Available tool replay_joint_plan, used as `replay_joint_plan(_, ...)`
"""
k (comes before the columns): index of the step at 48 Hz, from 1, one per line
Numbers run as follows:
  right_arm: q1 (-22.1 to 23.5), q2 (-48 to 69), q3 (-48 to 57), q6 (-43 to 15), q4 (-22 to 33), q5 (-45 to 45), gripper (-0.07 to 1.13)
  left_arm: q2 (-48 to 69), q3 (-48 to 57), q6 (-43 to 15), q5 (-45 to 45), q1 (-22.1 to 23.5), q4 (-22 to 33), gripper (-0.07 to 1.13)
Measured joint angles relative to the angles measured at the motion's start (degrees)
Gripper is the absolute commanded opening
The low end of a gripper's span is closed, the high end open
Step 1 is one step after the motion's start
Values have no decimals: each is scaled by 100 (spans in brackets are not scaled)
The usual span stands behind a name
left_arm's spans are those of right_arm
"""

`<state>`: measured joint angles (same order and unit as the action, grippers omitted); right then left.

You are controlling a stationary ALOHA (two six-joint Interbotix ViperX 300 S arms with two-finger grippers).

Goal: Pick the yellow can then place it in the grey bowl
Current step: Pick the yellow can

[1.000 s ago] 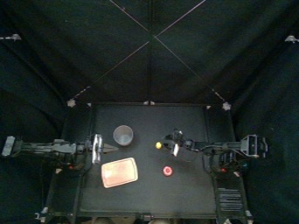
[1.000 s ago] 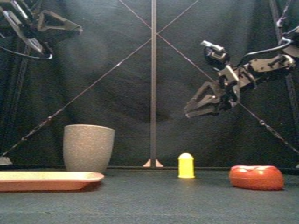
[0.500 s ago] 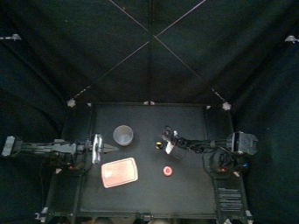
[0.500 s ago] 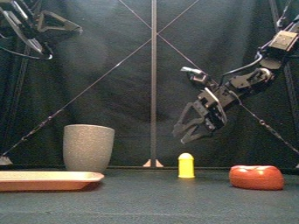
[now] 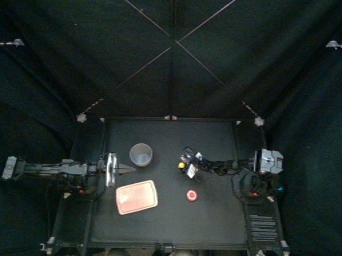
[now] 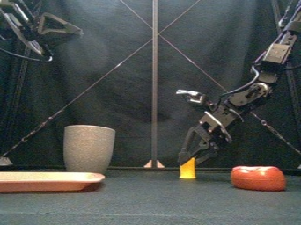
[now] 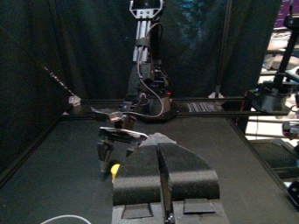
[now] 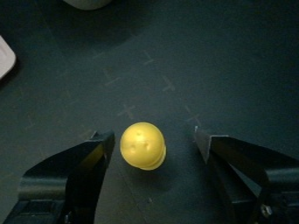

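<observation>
At the table's (image 6: 153,200) front left, the pink tray (image 6: 47,182) lies flat. Toward the front right sits a red toy (image 6: 259,178), well apart from the tray.

Behind these, near the middle, the yellow can (image 6: 187,169) stands upright on the table. The right gripper (image 6: 192,156) hangs low over it, jaws spread wide with the can between them. The right wrist view shows bare table on either side of the can, less on one side than the other, so neither jaw presses it. From the front, the jaw tips overlap the can's upper part.

A little farther back and to the left, the grey cup (image 6: 90,148) stands upright, apart from the can.

The left arm rests at the table's left side, held high, and the left gripper (image 7: 163,149) has its jaws drawn together, with only a thin slit between them.
</observation>
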<state>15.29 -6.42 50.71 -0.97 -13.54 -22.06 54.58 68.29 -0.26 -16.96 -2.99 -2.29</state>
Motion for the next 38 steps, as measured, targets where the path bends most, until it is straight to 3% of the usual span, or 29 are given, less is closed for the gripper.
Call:
replay_joint_plan(18, -62, -185, -35, -35, -44, 26, 94, 0, 35, 0, 0, -26, 9, -3)
replay_joint_plan(38, -70, -378, -246, -18, -97, 220, 70, 0, 44, 0, 0, -26, 9, -3)
